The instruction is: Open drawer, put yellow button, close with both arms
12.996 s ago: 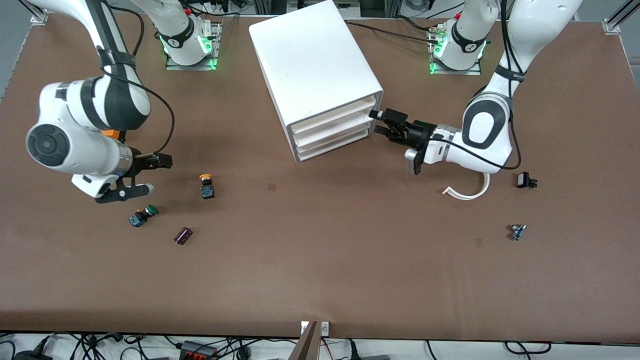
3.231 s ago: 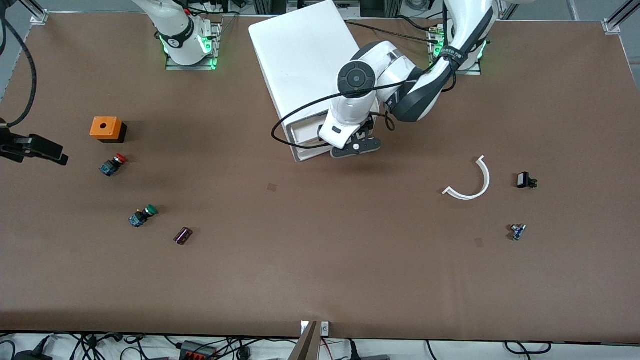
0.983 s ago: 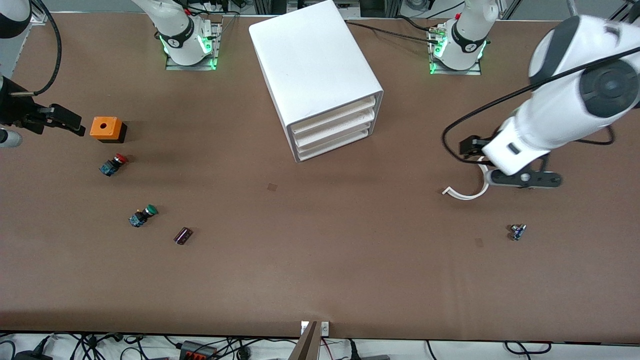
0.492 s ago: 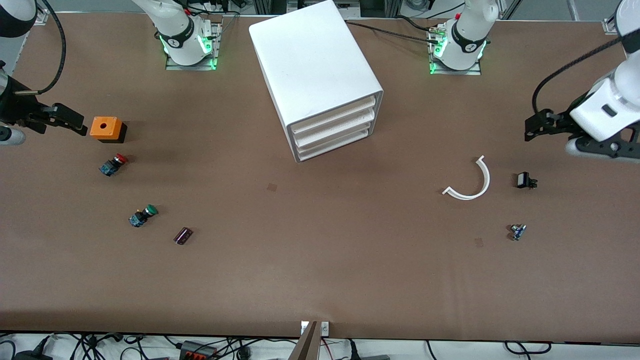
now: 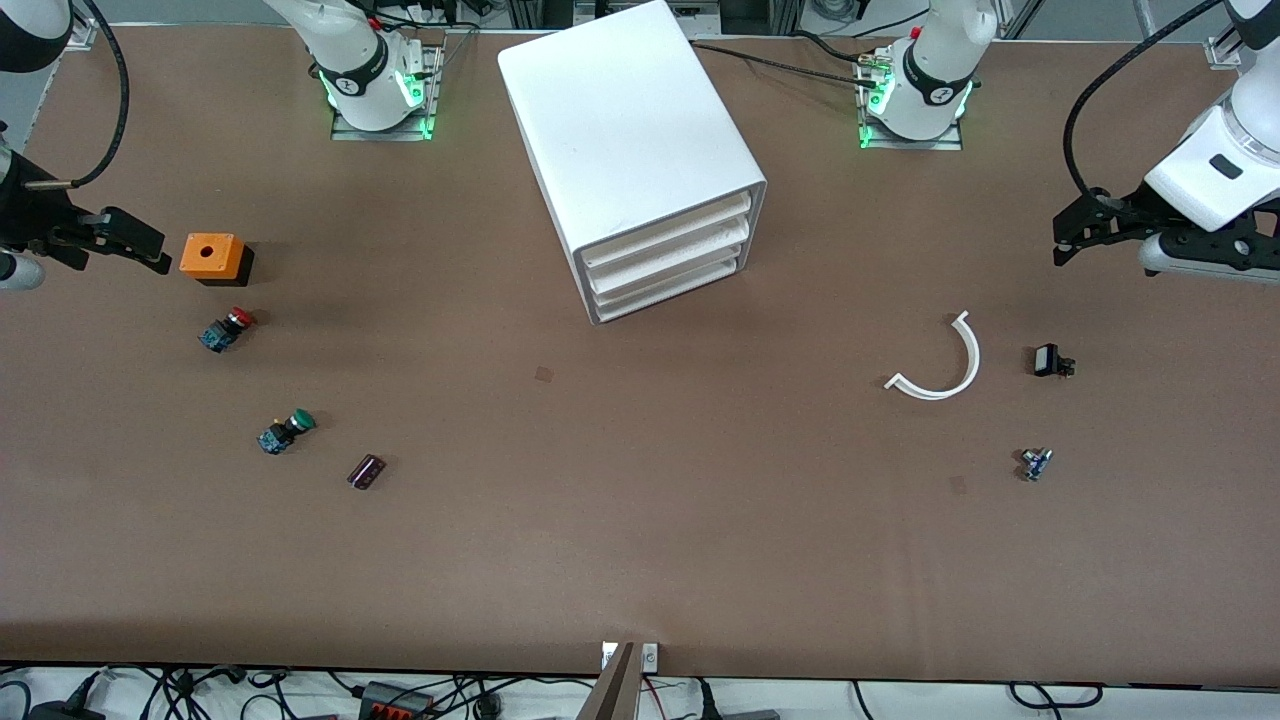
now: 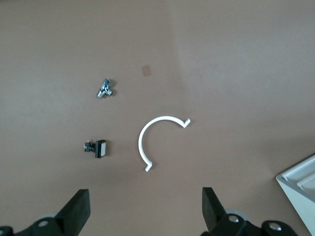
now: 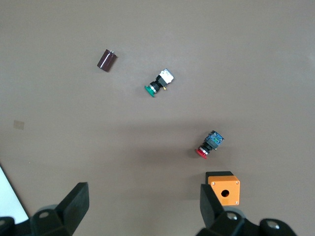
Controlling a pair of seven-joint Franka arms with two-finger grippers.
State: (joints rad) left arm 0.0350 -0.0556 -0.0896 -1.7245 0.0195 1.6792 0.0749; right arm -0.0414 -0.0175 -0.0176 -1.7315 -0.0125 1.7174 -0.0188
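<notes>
We see the white cabinet standing between the two arm bases, with its top drawer pushed in flush with the two below it. The yellow button is nowhere in view on the surface. We judge it to be inside the shut drawer, so the task looks essentially finished.

The left tool hangs over the left arm's end of the surface, its fingers spread wide and holding nothing. In the left wrist view it looks down on a white curved strip, a small black part and a small metal piece. The right tool hangs just beside the orange box at the right arm's end, also spread and empty; below it lie the red button, the green button and a dark cylinder.

We judge the drawer to be light, stiff plastic that slides easily. Its front lip is the only place to hold, and pressing evenly with both tools would keep it from skewing.
</notes>
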